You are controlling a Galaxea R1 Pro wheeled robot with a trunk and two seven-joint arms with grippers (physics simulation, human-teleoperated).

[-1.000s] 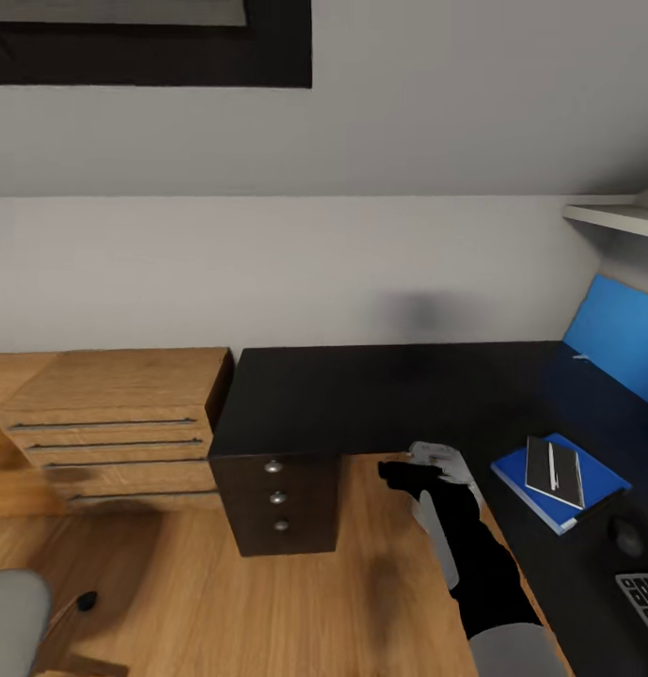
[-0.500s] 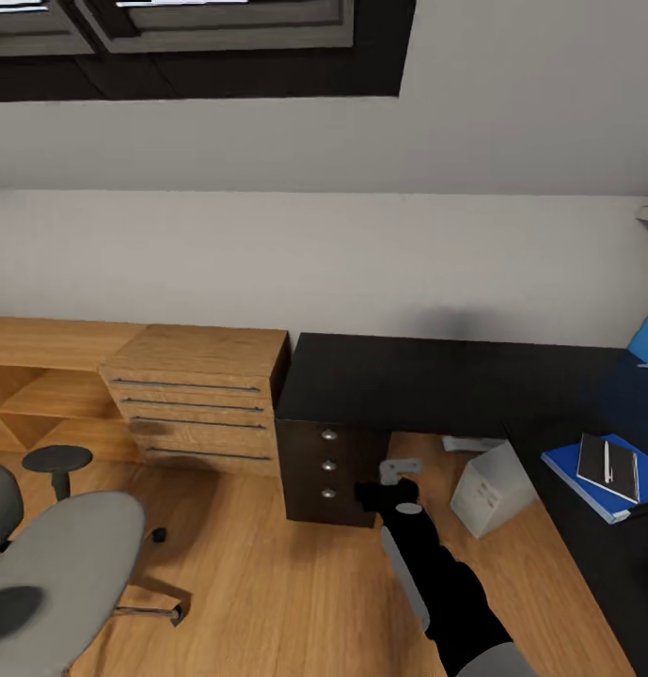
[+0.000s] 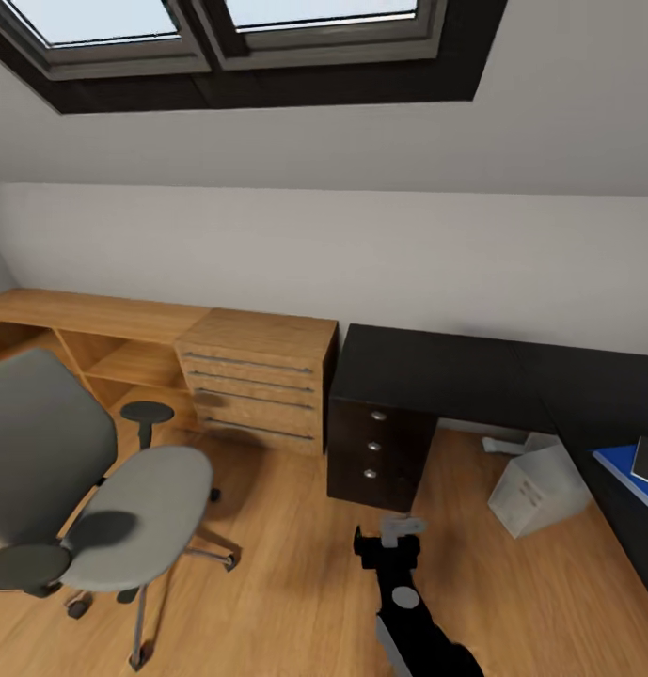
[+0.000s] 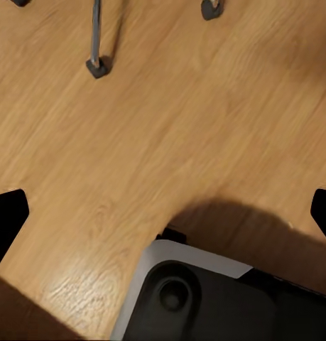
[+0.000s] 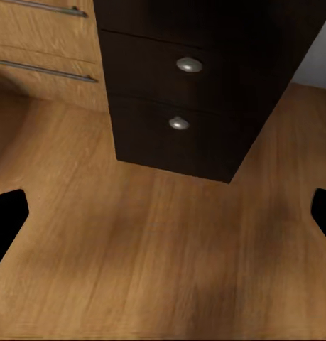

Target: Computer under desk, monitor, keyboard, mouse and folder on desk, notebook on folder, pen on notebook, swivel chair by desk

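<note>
Swivel chair [image 3: 88, 489]: lower left of the head view, well apart from the tabletop [image 3: 436, 371] at centre right.
Right gripper [image 3: 387, 543]: bottom centre, nearer arm, fingers apart, empty.
Left fingers: apart, empty, above the floor.

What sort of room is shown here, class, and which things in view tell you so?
Most likely a home study corner in an attic room. The skylight sits in a sloping ceiling, a grey swivel chair stands on the wooden floor, and a black desk with drawers has a white computer under it.
</note>
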